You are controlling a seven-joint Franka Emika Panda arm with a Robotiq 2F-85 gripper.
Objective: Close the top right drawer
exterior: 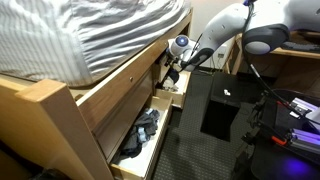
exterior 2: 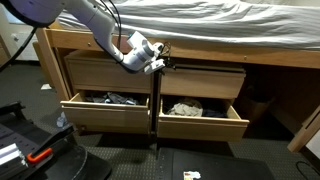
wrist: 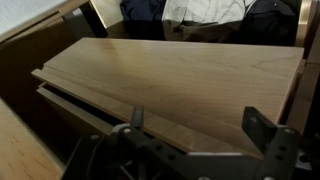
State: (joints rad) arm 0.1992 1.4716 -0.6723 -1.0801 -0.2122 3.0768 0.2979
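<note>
The top right drawer (exterior 2: 205, 82) is a light-wood drawer with a plain flat front, under the bed. It looks almost flush with the frame, and its inside is hidden. Its front fills the wrist view (wrist: 170, 80). My gripper (exterior 2: 163, 65) (exterior: 174, 70) is at the upper inner corner of that front, by the divider between the two drawer columns. It also shows in an exterior view. In the wrist view the gripper (wrist: 200, 125) is open and empty, its two fingers spread wide right at the drawer front's edge.
Both lower drawers stand open: a long one with dark grey clothes (exterior: 140, 130) (exterior 2: 110, 100) and one with pale cloth (exterior 2: 188, 107). A striped mattress (exterior: 90, 30) lies above. A black box (exterior: 215, 110) stands on the floor by the bed.
</note>
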